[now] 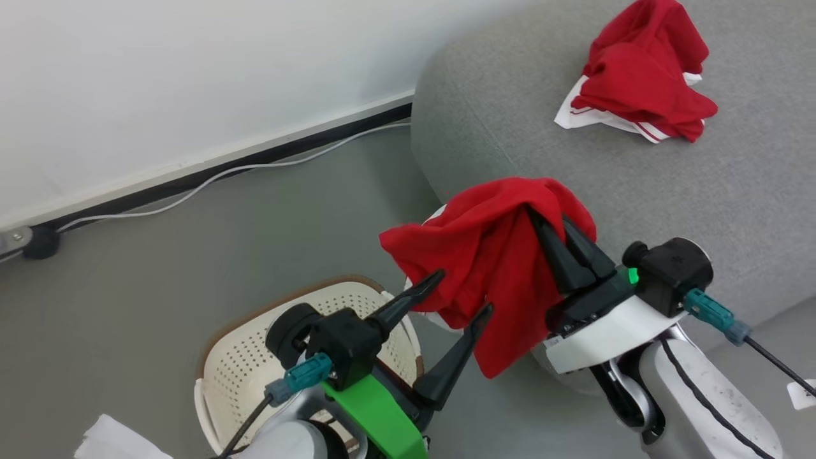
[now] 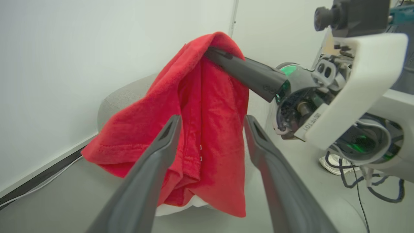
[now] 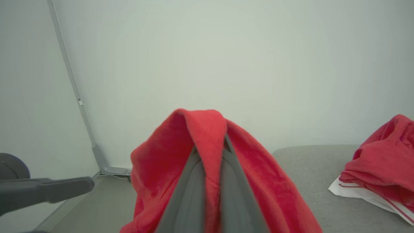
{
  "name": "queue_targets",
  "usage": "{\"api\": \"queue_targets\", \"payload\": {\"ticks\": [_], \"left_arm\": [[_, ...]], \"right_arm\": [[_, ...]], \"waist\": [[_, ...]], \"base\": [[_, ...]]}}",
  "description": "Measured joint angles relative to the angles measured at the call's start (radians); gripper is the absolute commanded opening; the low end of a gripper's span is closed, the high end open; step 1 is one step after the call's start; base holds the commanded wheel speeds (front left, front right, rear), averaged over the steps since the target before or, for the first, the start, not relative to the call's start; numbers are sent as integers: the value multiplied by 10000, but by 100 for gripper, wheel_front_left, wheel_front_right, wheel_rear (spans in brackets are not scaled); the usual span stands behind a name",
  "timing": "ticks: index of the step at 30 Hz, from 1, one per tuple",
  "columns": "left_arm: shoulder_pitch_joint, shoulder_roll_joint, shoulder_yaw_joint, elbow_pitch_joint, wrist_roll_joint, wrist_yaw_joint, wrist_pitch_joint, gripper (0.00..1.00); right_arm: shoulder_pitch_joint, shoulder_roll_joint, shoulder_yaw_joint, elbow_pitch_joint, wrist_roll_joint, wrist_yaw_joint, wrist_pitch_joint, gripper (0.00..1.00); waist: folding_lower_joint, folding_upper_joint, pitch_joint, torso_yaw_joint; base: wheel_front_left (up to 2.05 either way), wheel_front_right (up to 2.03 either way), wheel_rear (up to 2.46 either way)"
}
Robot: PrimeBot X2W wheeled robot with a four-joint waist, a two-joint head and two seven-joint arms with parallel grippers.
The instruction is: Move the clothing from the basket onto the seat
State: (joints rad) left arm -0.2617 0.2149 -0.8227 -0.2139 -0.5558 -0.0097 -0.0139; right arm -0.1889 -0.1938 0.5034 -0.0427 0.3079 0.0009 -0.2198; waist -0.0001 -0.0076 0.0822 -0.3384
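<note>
Right gripper (image 1: 542, 223): clenched on a fold near the top of the held red garment (image 1: 484, 255); cloth drapes over both fingers in its wrist view (image 3: 210, 145)
Left gripper (image 1: 464, 292): released; fingers spread wide; the hanging cloth (image 2: 207, 106) sits between them, unpinched
Held red garment: hangs in the air from the right gripper, just beside the rounded edge of the seat (image 1: 637, 204); white trim shows at its bottom
Second red garment (image 1: 644, 83): crumpled on the seat, well apart from the held one; striped white trim sticks out
Basket (image 1: 255, 357): on the floor (image 1: 191, 255), beneath the left gripper; inside partly hidden by the arm
White cable (image 1: 223, 175): runs along the skirting
</note>
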Motion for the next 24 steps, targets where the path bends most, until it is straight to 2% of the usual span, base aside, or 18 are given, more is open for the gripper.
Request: {"api": "queue_targets", "payload": {"ticks": [11,15,19,21,24], "left_arm": [[-491,357,67,2,288,0,606,100],[-616,435,59,-31,326,81,953,100],[-633,594,88,-61,359,370,1381,100],[-627,759,84,-61,362,472,1649,100],[-598,1083,23,-94,426,556,2098,100]], "right_arm": [[345,-334,-1503,-537,259,-639,-186,0],[287,-464,-2199,-495,694,-640,-219,0],[-400,-451,-2909,-270,1267,-614,-274,0],[-933,-412,-3319,-96,1778,-418,-276,0],[-1745,-675,-3954,414,2013,-360,-291,0]], "waist": [[1,0,1152,-1331],[1,0,1696,-1667],[1,0,2287,-1882],[1,0,2592,-1952],[1,0,3047,-2005]], "base": [[4,4,4],[1,1,1],[0,0,0],[0,0,0],[0,0,0]]}}
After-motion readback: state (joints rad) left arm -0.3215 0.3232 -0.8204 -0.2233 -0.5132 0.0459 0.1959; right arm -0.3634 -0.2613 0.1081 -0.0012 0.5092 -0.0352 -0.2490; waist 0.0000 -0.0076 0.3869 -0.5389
